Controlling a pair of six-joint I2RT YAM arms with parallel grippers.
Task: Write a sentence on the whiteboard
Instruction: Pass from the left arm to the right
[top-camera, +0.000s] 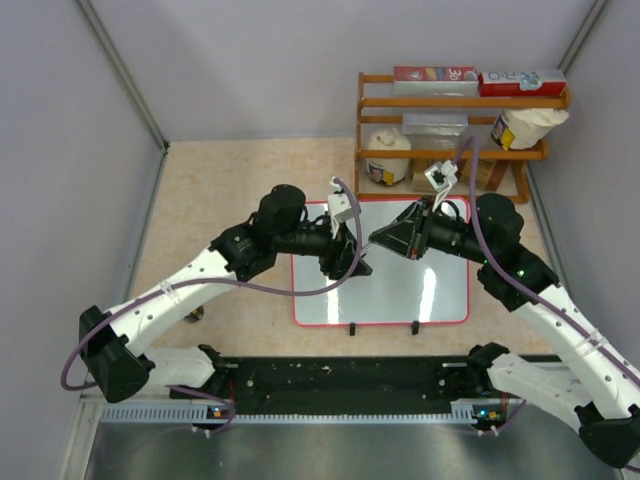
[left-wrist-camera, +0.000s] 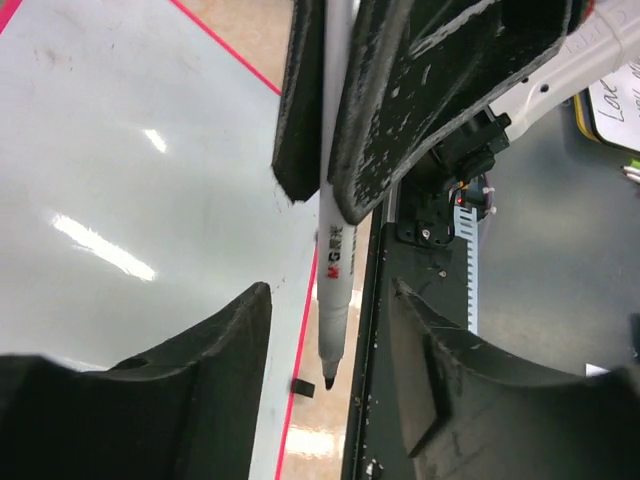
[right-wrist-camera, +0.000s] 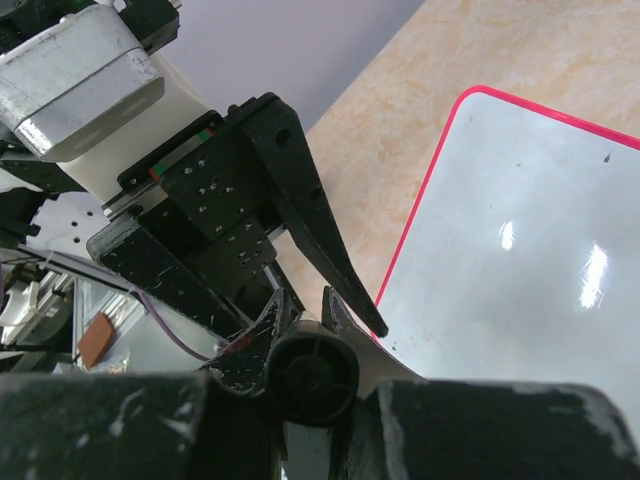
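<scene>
Grip: right tool (top-camera: 378, 238) pinching slim white black-tipped marker pen (left-wrist-camera: 335, 270) above glossy red-framed whiteboard (top-camera: 440, 290) | left tool (top-camera: 352, 262) spread, untouching, nearer whiteboard's left edge | marker pen axis seemingly tip-first toward whiteboard's near edge

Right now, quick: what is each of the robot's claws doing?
Left gripper: open, fingers apart on either side of the pen, not gripping it.
Right gripper: closed, holding the pen.

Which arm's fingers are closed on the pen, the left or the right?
The right arm's fingers pinch the pen; the left arm's fingers stand apart on both sides of it, not touching.
</scene>
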